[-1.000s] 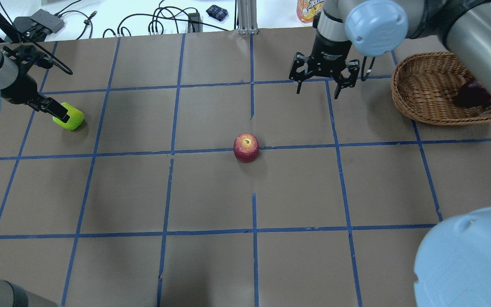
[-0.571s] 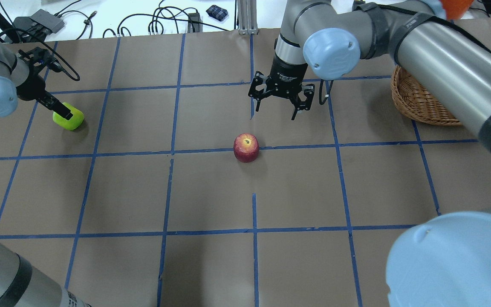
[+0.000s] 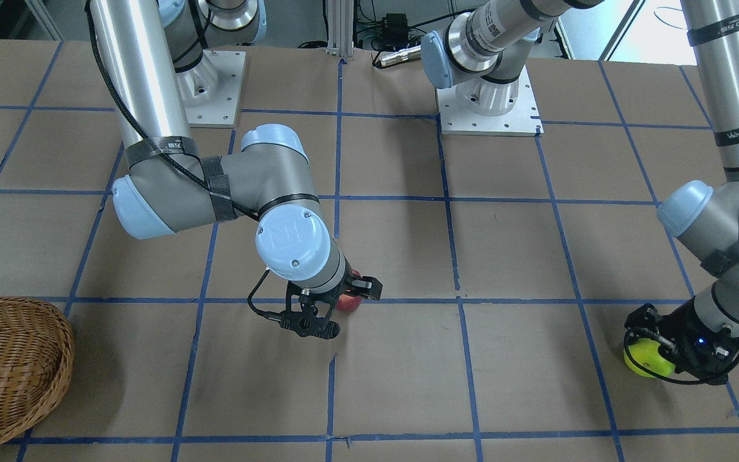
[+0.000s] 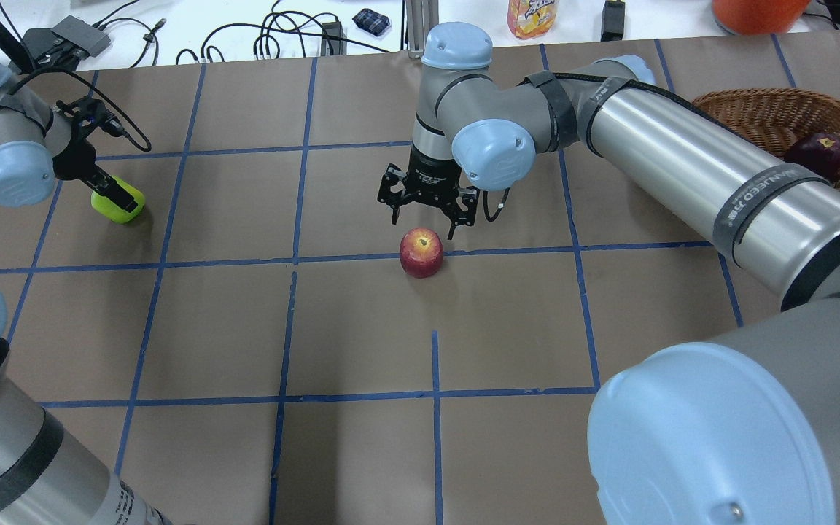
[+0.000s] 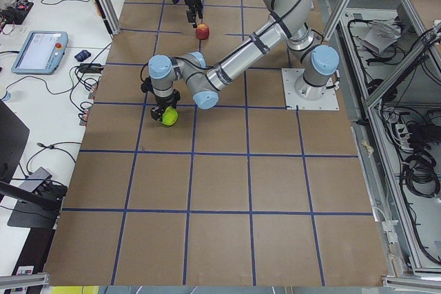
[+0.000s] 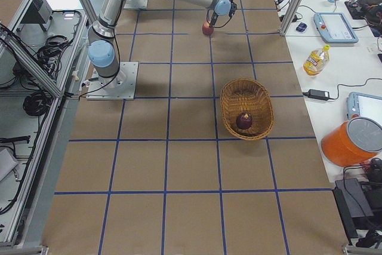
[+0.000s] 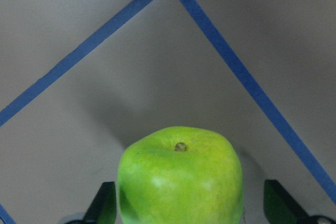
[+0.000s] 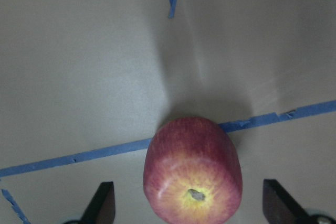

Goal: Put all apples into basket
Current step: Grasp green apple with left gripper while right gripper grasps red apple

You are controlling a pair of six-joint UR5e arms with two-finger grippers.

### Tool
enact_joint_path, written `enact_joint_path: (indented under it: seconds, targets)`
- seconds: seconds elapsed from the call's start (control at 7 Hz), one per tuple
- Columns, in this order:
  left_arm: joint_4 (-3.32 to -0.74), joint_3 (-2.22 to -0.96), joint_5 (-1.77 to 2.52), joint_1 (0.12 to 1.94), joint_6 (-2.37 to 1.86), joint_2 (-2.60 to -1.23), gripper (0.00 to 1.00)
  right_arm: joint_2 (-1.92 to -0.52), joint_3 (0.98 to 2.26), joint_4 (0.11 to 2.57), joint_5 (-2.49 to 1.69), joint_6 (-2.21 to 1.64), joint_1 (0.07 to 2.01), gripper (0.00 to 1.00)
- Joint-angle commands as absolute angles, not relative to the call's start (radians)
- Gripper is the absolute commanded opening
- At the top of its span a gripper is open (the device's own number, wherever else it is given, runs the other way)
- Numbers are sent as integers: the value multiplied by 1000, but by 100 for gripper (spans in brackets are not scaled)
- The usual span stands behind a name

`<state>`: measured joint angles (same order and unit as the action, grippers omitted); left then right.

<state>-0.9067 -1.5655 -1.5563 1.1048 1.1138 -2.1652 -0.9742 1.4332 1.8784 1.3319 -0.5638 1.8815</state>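
Now three apples, one basket (image 4: 770, 93): maroon apple (image 4: 816, 152) inside. Left hand (image 4: 112, 195) gapes round green apple (image 4: 124, 207), right hand (image 4: 424, 224) spread over red apple (image 4: 421, 252).

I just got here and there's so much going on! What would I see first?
The open right pincer hangs just over the red apple in the table's middle. On the robot's far left, the left pincer straddles a bright green apple, and a dark apple sits in the basket on its right.
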Motion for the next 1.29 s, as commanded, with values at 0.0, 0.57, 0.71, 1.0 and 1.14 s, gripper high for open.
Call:
enact_joint_path:
  seconds: [0.0,0.57,0.71,1.0,1.14]
  targets:
    - [-900,-1563,-1583,1108,1111,-2175,34,-959,1469,1914,1333,-566,1885,100]
    - [-1144,-1519,-1599,1290,775,-2054,26,-937,1505,1976,1330,-572,1893,30]
    - [-1147,-1537,-1571,1337,617,-2028,26,-942,1497,1994,1333,-575,1891,0]
    - [-1146,-1571,-1519,1457,289,-1985,26,-1006,1470,1973,1344,-562,1859,0]
    - [-1140,-1569,-1493,1521,109,-1983,27,-1056,1454,1889,1351,-557,1811,0]
